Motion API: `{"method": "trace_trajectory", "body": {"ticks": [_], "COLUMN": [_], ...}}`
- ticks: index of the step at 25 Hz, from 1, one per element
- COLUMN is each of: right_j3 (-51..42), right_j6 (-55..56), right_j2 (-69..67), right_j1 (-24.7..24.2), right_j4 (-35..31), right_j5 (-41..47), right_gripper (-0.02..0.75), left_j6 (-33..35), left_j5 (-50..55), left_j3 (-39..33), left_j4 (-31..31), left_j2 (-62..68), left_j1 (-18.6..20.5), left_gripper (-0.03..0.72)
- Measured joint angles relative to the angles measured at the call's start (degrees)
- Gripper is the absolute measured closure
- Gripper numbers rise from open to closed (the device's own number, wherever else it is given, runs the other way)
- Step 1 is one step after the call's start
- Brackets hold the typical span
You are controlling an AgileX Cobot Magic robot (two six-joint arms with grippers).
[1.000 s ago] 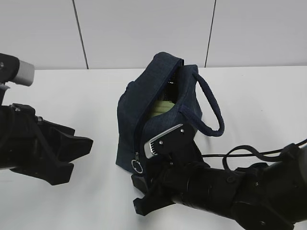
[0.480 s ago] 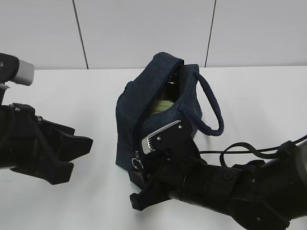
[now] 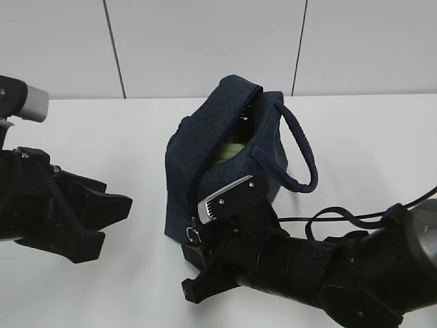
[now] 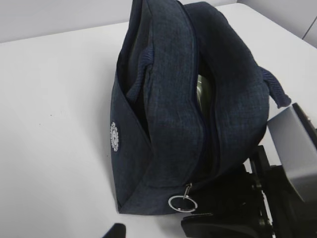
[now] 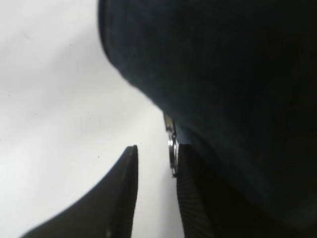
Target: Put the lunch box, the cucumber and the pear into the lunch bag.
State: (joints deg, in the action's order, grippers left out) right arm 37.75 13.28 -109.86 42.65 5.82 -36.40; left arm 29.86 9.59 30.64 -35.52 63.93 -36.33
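The navy lunch bag (image 3: 205, 164) stands on the white table with its top unzipped. A pale green lid of the lunch box (image 3: 230, 153) shows inside, also in the left wrist view (image 4: 200, 87). Something dark lies above it in the opening; I cannot tell if it is the cucumber. The pear is hidden. My right gripper (image 3: 194, 270) is open at the bag's near bottom corner. The metal ring pull (image 5: 172, 148) hangs between its fingers, against the right finger (image 5: 190, 183). My left gripper (image 3: 113, 224) is open and empty, left of the bag.
The bag's padded loop handle (image 3: 304, 158) hangs over its right side. The right arm's cable (image 3: 341, 215) loops in the air above the arm. The ring pull also shows in the left wrist view (image 4: 182, 203). A white wall rises behind the table.
My right gripper has moved left and slightly forward along the bag's bottom corner, bringing its fingers around the ring pull. The left arm has not moved.
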Motion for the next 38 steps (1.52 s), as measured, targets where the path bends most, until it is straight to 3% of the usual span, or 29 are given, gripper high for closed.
{"method": "trace_trajectory", "body": {"ticks": [4, 9, 11, 29, 38], "right_j3": [0.0, 0.0, 0.0, 0.69, 12.14], "right_j6": [0.1, 0.1, 0.1, 0.67, 0.67], "right_j2": [0.0, 0.0, 0.0, 17.54, 19.24], "right_j1": [0.0, 0.0, 0.0, 0.0, 0.0], "right_j4": [-0.43, -1.14, -1.14, 3.71, 5.87], "right_j5": [0.0, -0.02, 0.12, 14.67, 27.41], "right_gripper": [0.542, 0.716, 0.738, 0.738, 0.738], "left_j6": [0.0, 0.0, 0.0, 0.0, 0.0], "left_j5": [0.0, 0.0, 0.0, 0.0, 0.47], "left_j3": [0.0, 0.0, 0.0, 0.0, 0.0], "left_j4": [0.0, 0.0, 0.0, 0.05, -0.44], "left_j2": [0.0, 0.0, 0.0, 0.0, 0.0], "left_j1": [0.0, 0.0, 0.0, 0.0, 0.0], "left_gripper": [0.4, 0.401, 0.401, 0.401, 0.401]}}
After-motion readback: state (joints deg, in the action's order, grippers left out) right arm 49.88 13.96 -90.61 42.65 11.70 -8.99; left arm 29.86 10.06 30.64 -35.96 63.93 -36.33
